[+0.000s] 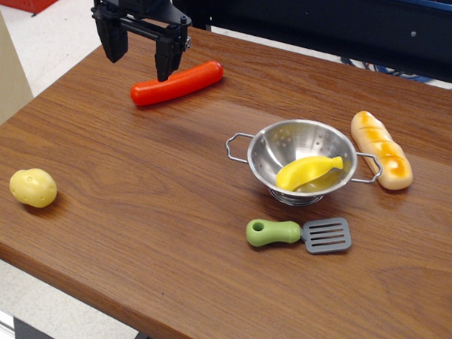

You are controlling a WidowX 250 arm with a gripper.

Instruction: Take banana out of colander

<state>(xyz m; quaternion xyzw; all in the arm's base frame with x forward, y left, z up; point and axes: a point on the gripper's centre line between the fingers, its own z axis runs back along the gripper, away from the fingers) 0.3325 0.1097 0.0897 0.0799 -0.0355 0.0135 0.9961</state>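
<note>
Your black two-fingered claw [139, 53] hangs at the far left of the brown wooden desk [138, 218], jaws spread wide and holding nothing. It points downward, fingertips just above and behind the smooth red toy sausage [176, 83], apart from it as far as this view shows.

The small bright-yellow curved plastic banana [308, 170] lies well away from the claw, forward and to the right of it in this view, inside the shiny round perforated steel colander [303, 160]. It rests across the near side of the bowl, one tapered end reaching up toward the rim on the right.

To do the reach well, travel high enough to pass clear of the sausage, and come over the bowl from above, not from the side. Line the jaws across the banana's narrow width, near its middle. Descend inside the rim, clear of the wire loop handles. The bowl is likely light and may slide if a finger catches it.

The green-handled grey toy spatula [297, 234] and the tan-and-orange toy bread loaf [382, 149] flank the colander; leave both alone.
</note>
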